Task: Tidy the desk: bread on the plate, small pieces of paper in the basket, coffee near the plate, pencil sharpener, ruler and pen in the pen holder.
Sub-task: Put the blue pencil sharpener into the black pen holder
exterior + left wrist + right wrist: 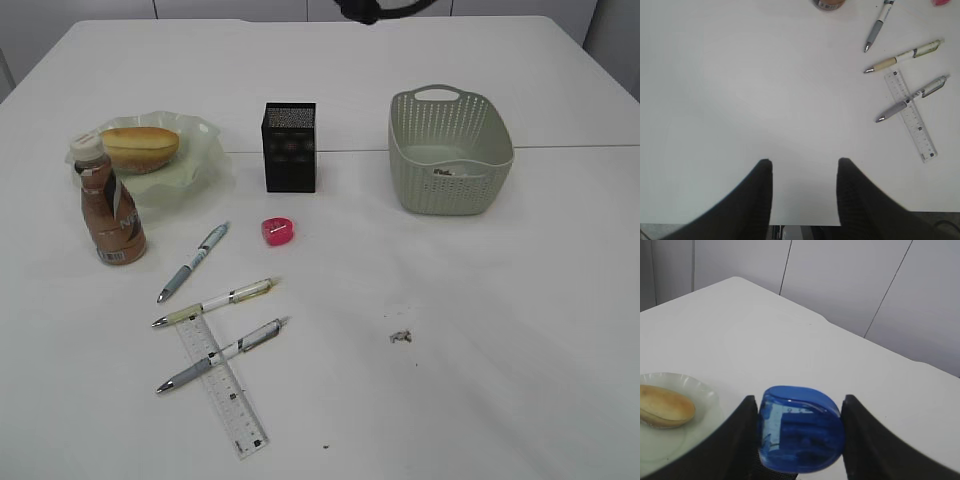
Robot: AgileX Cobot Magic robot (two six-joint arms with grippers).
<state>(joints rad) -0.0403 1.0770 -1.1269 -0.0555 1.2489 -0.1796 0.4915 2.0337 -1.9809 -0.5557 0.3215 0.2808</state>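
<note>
My right gripper (800, 440) is shut on a blue pencil sharpener (801, 435), held in the air; black mesh shows just under it. Only a dark part of that arm (375, 10) shows at the top of the exterior view. The black pen holder (289, 146) stands mid-table. A pink pencil sharpener (279, 232) lies in front of it. Three pens (193, 262) (212, 301) (220, 355) and a clear ruler (222, 384) lie at the front left. Bread (140, 146) lies on the pale plate (205, 150), and the coffee bottle (110, 205) stands beside it. My left gripper (805, 167) is open and empty over bare table.
A pale green basket (450, 150) stands at the right with a paper scrap inside. A small paper scrap (401, 336) lies on the table front right. The table's near edge (805, 224) runs under the left gripper.
</note>
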